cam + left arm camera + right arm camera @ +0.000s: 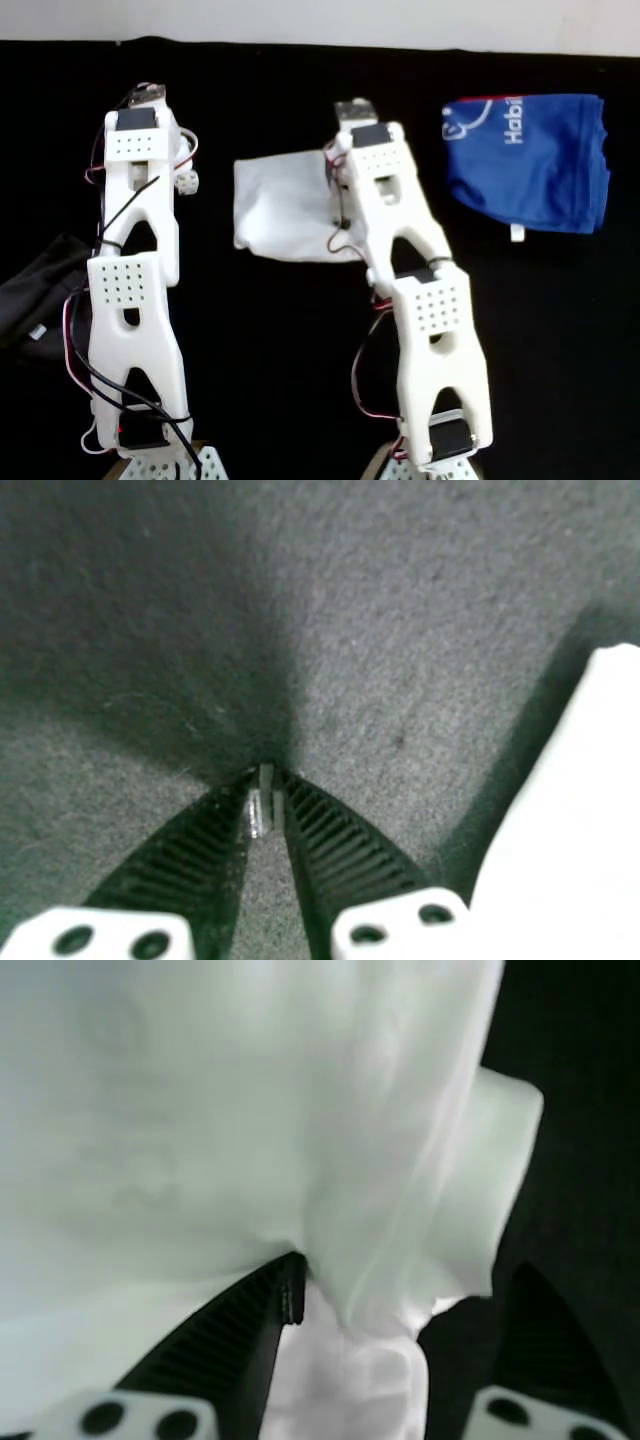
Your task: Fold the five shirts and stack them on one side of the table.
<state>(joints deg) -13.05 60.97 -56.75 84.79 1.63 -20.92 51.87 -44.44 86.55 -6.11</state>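
The white shirt [280, 205] lies mid-table. The right claw [405, 1295] is spread, with a bunched fold of the shirt between its fingers. The left claw [265, 785] is pressed together and empty, low over the bare table [400, 630]. A folded blue shirt [530, 160] lies at 2 o'clock and a black shirt [45, 290] at 8 o'clock.

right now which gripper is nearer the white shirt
Right. The right gripper is on the white shirt, cloth between its jaws; the left gripper is apart, over the table.
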